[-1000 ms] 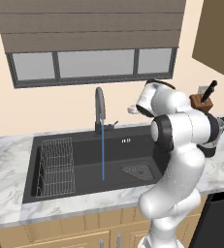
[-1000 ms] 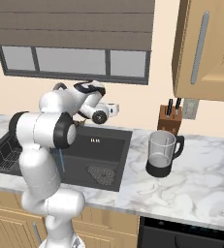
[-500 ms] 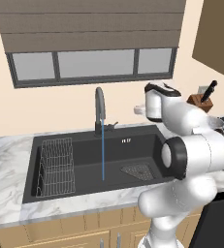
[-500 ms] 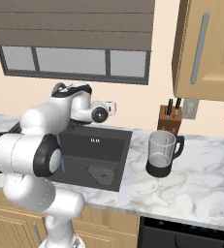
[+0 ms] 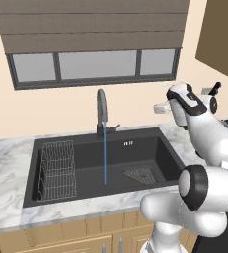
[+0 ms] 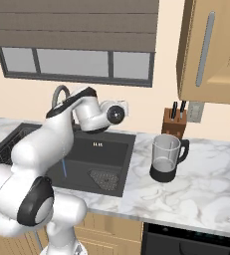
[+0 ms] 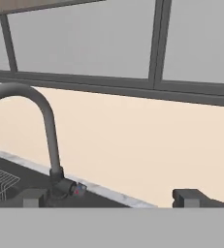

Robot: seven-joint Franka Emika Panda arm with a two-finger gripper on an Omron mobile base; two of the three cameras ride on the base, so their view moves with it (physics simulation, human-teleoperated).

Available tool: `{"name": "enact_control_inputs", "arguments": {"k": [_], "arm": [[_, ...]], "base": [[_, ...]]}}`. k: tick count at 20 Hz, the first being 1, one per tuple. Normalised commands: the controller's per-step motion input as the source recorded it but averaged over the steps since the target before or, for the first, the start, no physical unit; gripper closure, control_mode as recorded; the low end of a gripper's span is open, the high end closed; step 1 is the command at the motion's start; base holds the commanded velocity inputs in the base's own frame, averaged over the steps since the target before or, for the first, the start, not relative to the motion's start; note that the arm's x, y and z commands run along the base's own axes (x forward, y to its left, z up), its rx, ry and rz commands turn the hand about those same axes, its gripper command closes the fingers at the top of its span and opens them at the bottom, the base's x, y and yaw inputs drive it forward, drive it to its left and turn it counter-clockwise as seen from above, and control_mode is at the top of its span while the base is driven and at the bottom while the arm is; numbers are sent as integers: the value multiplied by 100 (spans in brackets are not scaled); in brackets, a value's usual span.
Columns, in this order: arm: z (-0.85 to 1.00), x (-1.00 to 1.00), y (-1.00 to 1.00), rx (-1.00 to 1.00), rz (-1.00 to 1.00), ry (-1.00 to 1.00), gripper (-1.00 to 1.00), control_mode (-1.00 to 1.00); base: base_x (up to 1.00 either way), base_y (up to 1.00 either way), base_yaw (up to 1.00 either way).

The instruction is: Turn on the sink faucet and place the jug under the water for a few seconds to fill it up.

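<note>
The sink faucet [image 5: 101, 109] arches over the black sink [image 5: 150, 148], and a thin blue stream of water [image 5: 104, 160] falls from its spout into the basin. The clear glass jug [image 6: 166, 158], with its black base and handle, stands upright on the marble counter to the right of the sink. My gripper [image 7: 112, 198] is open with nothing between its fingers. It hangs high above the sink's right end [image 5: 160, 107], faces the back wall, and is well apart from the jug. In the hand view the faucet [image 7: 45, 121] and its small lever [image 7: 74, 189] lie to the left.
A wire rack [image 5: 56, 170] fills the sink's left part and a grey drain strainer [image 5: 140, 174] lies on its floor. A brown knife block [image 6: 174, 122] stands against the wall behind the jug. Wall cabinets hang above the right counter [image 6: 211, 169].
My arm has swung and its hand has shifted a little to the right, away from the faucet. Water runs throughout and the jug has not moved.
</note>
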Motion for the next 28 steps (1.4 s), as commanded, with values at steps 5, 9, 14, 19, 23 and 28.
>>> {"name": "enact_control_inputs", "arguments": {"k": [5, 9, 14, 19, 23, 28], "arm": [[10, -58, -45, -4, 21, 0, -100, -100], [0, -61, -36, -14, 26, 1, -100, -100], [0, -63, -36, -20, 26, 0, -100, -100], [-11, -39, -45, -21, 22, 0, -100, -100], [-49, -9, -55, -16, 10, 0, -100, -100], [-65, 0, -68, -9, 4, 0, -100, -100]], "base": [[0, 0, 0], [0, 0, 0], [0, 0, 0], [0, 0, 0], [0, 0, 0], [0, 0, 0]]}}
